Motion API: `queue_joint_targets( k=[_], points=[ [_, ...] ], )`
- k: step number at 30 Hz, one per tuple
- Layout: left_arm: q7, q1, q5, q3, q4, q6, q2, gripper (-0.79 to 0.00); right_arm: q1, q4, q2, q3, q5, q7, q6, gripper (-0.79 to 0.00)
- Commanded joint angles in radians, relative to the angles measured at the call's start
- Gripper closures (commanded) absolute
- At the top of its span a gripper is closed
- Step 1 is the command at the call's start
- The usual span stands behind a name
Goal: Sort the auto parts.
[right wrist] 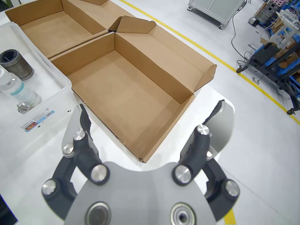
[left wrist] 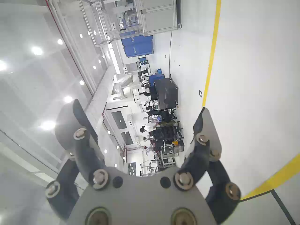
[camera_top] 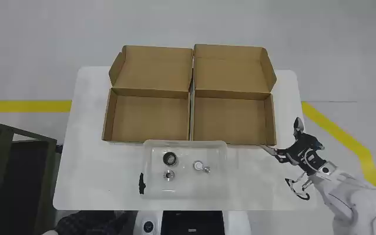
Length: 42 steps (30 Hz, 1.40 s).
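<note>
A clear plastic tray (camera_top: pixel 185 143) at the table's front holds a dark metal cylinder (camera_top: pixel 170 158), a small metal ring (camera_top: pixel 170 175) and a small clear bottle (camera_top: pixel 201 167). A black part (camera_top: pixel 141 183) lies on the table by the tray's left end. Behind the tray stand two open cardboard boxes, left (camera_top: pixel 147 117) and right (camera_top: pixel 232 120), both with nothing inside. My right gripper (camera_top: pixel 285 138) hovers open by the right box's front right corner (right wrist: pixel 143 159); the cylinder (right wrist: pixel 16 64) and bottle (right wrist: pixel 20 88) show beyond its fingers. My left gripper (left wrist: pixel 140 108) is open, holds nothing and faces the hall.
The white table (camera_top: pixel 88 147) has bare surface left of the boxes and at its right end near the right gripper. A small metal piece (right wrist: pixel 22 108) lies by the bottle in the tray (right wrist: pixel 42 54). Both box lids (camera_top: pixel 194 67) fold back toward the far edge.
</note>
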Motion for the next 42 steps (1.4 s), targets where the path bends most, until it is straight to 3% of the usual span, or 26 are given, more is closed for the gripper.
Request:
queue_joint_targets(
  k=[1, 15, 27, 42],
  points=[
    [0.0, 0.0, 0.0, 0.0, 0.0, 0.0, 0.0, -0.785, 0.0, 0.0, 0.0, 0.0, 0.0, 0.0, 0.0, -0.784],
    [0.0, 0.0, 0.0, 0.0, 0.0, 0.0, 0.0, -0.785, 0.002, -0.003, 0.0, -0.016, 0.007, 0.004, -0.003, -0.785],
    [0.0, 0.0, 0.0, 0.0, 0.0, 0.0, 0.0, -0.785, 0.085, -0.058, 0.013, -0.181, 0.007, 0.084, -0.154, -0.785],
    [0.0, 0.0, 0.0, 0.0, 0.0, 0.0, 0.0, -0.785, 0.195, -0.094, 0.023, -0.44, -0.069, 0.198, -0.255, -0.785]
  ],
)
